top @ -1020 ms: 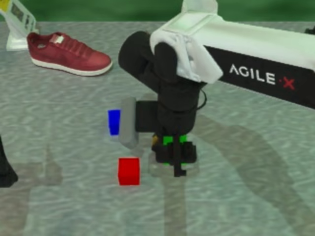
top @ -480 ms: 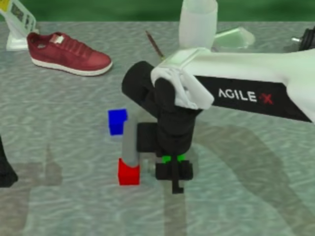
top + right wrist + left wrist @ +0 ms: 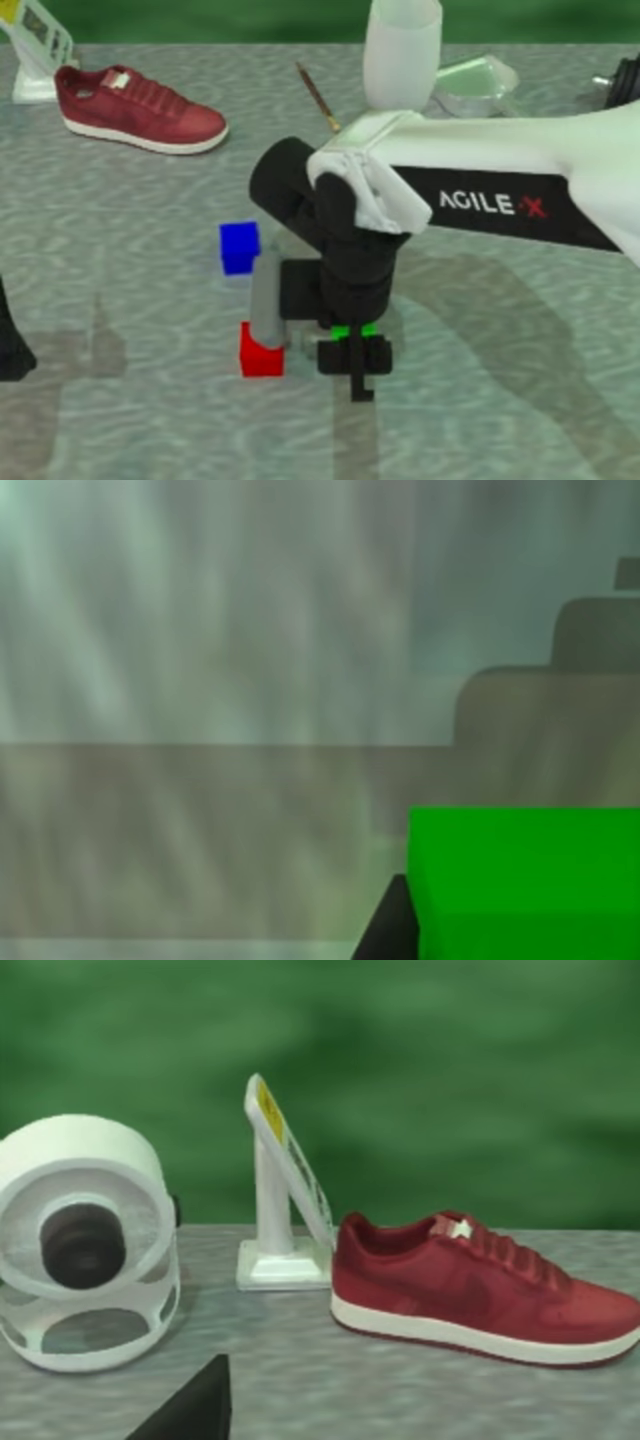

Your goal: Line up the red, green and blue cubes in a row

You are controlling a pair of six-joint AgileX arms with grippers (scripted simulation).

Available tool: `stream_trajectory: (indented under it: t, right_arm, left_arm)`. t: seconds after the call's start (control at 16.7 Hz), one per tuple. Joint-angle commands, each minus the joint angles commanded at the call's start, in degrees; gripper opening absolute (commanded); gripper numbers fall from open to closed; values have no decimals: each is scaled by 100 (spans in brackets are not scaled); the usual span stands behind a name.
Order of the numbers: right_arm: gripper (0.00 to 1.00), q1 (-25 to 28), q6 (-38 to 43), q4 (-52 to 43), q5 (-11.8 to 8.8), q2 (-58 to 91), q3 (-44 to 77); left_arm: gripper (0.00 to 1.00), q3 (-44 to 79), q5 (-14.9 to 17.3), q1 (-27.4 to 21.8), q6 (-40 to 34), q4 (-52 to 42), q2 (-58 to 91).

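The green cube [image 3: 352, 330] is held in my right gripper [image 3: 352, 348], which is shut on it low over the table's middle front. In the right wrist view the green cube [image 3: 525, 880] fills the corner, with one dark finger [image 3: 385, 930] against its side. The red cube [image 3: 262, 356] rests on the table just left of the gripper, its top partly hidden by a grey part of the wrist. Behind the red one, the blue cube [image 3: 240, 247] stands alone. My left arm [image 3: 10, 345] stays parked at the table's left edge.
A dark red sneaker [image 3: 140, 105] and a white card stand [image 3: 35, 50] sit at the back left. A white cup [image 3: 402, 50], a thin stick [image 3: 318, 95] and a pale glassy object [image 3: 470, 85] are at the back. The left wrist view shows a white roll [image 3: 85, 1240].
My right gripper has carried the green cube toward the table's front and lower, ending beside the red cube. The arm's forearm moved forward, uncovering the white cup and stick.
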Motion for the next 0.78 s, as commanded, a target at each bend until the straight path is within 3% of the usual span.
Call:
stream_trajectory:
  t: [0.66,0.78]
  right_arm:
    - [98,0,0,0,0,0,0]
    - [100,0,0,0,0,0,0]
  left_arm:
    - [100,0,0,0,0,0,0]
    - [100,0,0,0,0,0,0]
